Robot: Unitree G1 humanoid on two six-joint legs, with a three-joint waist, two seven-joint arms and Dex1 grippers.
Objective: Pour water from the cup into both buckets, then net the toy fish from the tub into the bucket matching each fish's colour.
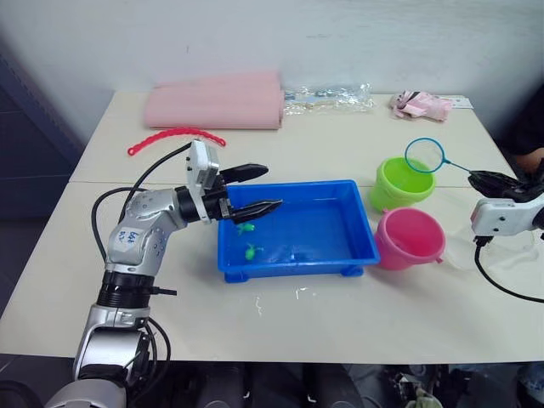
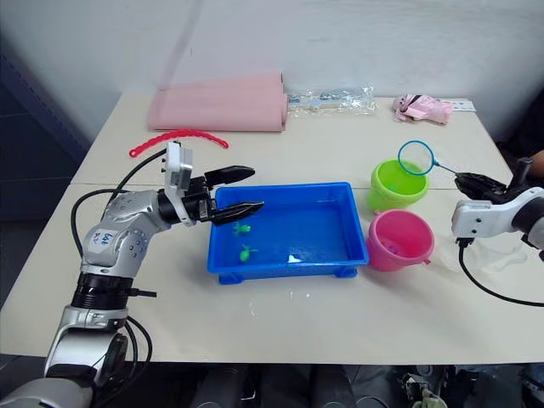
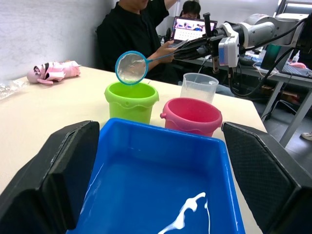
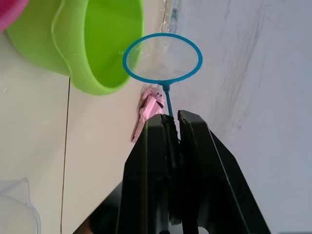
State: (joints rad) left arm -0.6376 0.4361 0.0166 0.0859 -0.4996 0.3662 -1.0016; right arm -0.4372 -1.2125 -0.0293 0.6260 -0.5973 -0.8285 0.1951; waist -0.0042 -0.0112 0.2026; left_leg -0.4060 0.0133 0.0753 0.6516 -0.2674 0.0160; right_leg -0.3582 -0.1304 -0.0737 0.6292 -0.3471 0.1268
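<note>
The right gripper (image 4: 171,122) is clamped on the thin handle of the small blue-rimmed mesh net (image 1: 424,155) hovering over the lime green plastic bucket (image 1: 403,183) (left gripper (image 1: 255,190) fingers apart above the blue tub (image 1: 361,219)), with no fish in the net yet.

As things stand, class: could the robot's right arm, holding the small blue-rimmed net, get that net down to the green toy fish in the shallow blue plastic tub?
Probably yes. The right gripper holds the net above the lime green bucket; the blue tub lies open-topped beyond, fish uncovered. The left gripper hovering there may crowd it.
</note>
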